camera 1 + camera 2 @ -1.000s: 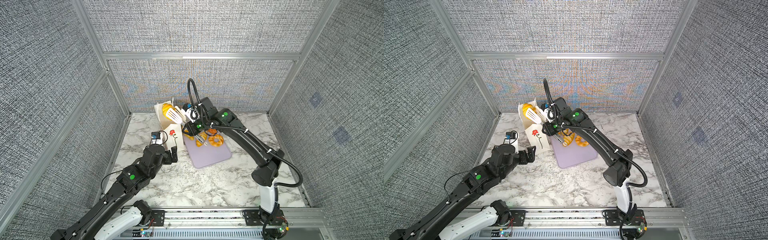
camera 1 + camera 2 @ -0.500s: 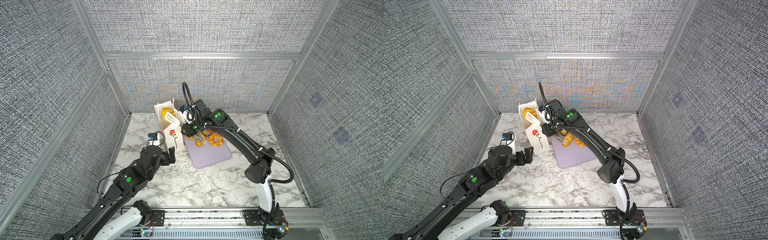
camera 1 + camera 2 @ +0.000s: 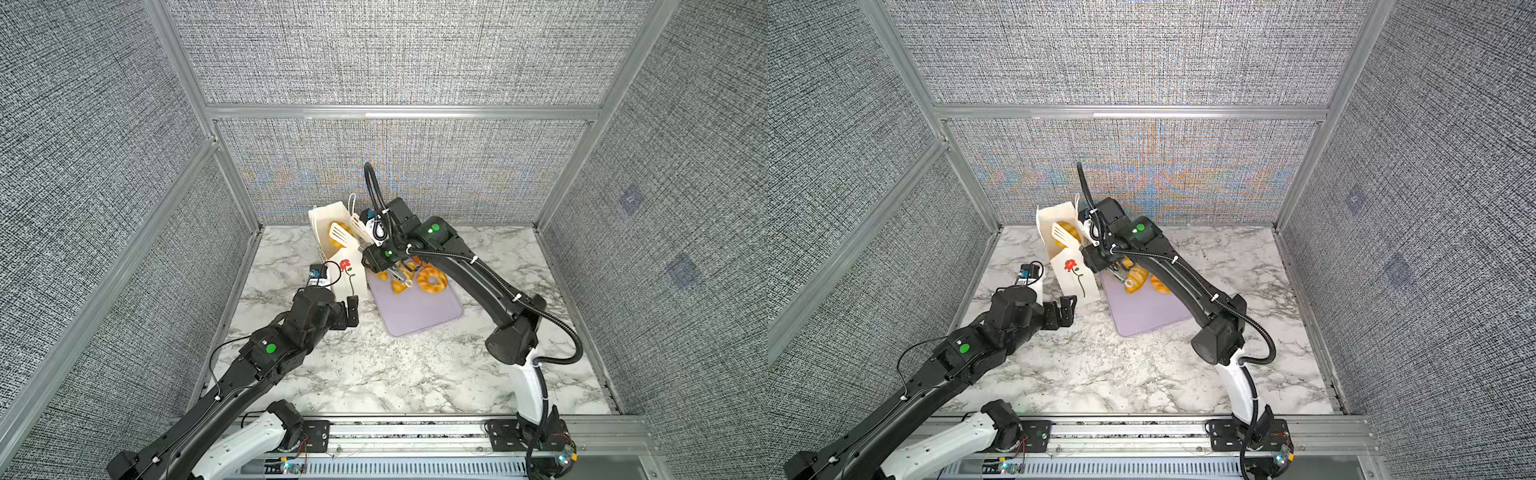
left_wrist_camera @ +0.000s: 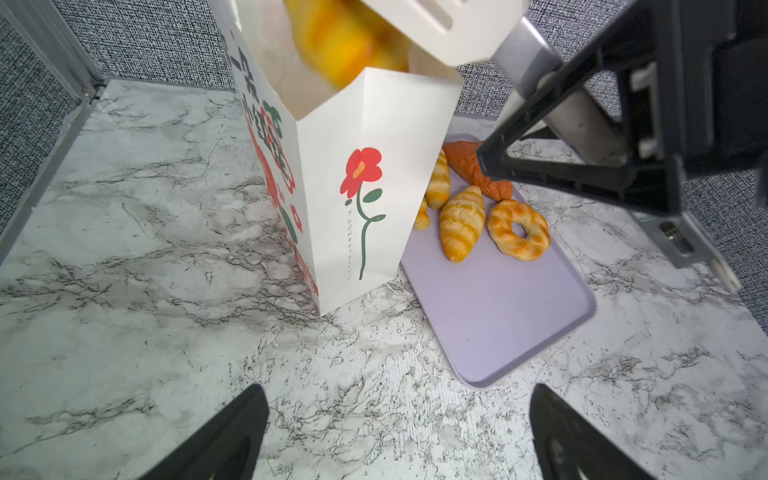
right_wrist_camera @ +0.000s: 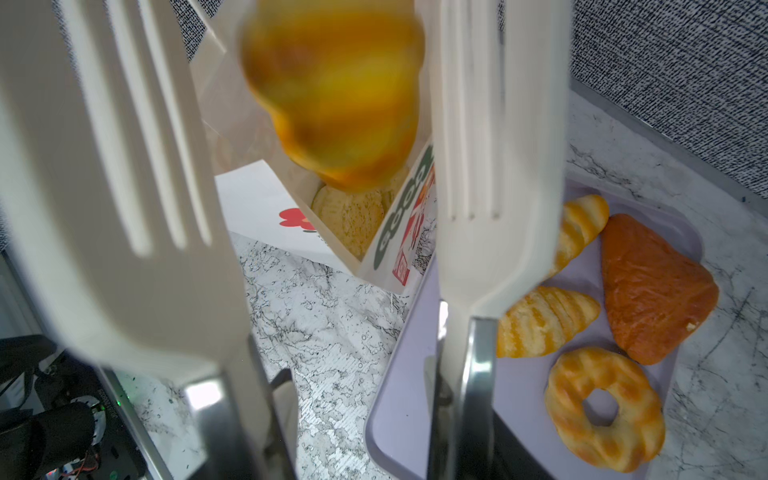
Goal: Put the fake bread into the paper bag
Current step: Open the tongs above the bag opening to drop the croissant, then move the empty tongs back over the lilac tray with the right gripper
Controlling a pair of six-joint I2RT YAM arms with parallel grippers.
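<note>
The white paper bag with a red flower stands upright left of the lilac tray. My right gripper is part open around white tongs, whose blades stand spread above the bag's mouth. A blurred yellow fake bread bun hangs loose between the blades, over another piece inside the bag. My left gripper is open and empty, low over the table in front of the bag.
The lilac tray holds a ring, striped croissants and an orange-brown triangular piece. The bag stands close to the back wall and left frame post.
The tongs' blades have spread apart over the bag and the bun, gripped before, now drops blurred between them. The right arm shifted slightly. The left arm has barely moved.
</note>
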